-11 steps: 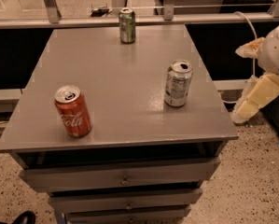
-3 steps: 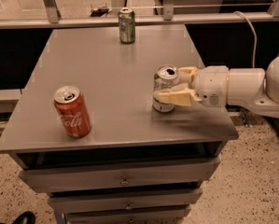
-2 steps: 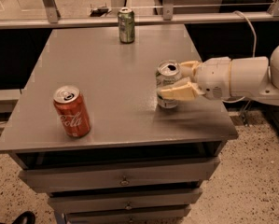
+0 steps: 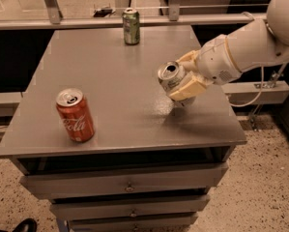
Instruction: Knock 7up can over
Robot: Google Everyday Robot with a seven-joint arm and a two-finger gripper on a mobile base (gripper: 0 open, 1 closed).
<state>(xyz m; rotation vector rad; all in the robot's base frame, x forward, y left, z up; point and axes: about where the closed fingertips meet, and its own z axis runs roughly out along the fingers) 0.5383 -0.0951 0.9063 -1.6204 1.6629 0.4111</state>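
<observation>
Grey table (image 4: 115, 62): Coke can (image 4: 75, 115) front L, green can (image 4: 131, 26) rear; end effector (image 4: 182, 76) clamps 7up can (image 4: 169, 76) R

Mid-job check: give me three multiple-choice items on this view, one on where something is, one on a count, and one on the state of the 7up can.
1. Where does the green can stand?
A. at the far edge of the table
B. at its front left corner
C. in a drawer

2. How many cans are in view?
A. two
B. three
C. four

3. How is the 7up can?
A. upright, standing alone
B. lying flat
C. tilted, between the fingers of the gripper

Answers:
1. A, it stands at the back edge.
2. B, the green can, the red Coca-Cola can and the 7up can.
3. C, its top leans leftward in the view, with the gripper over the table's right side.
</observation>
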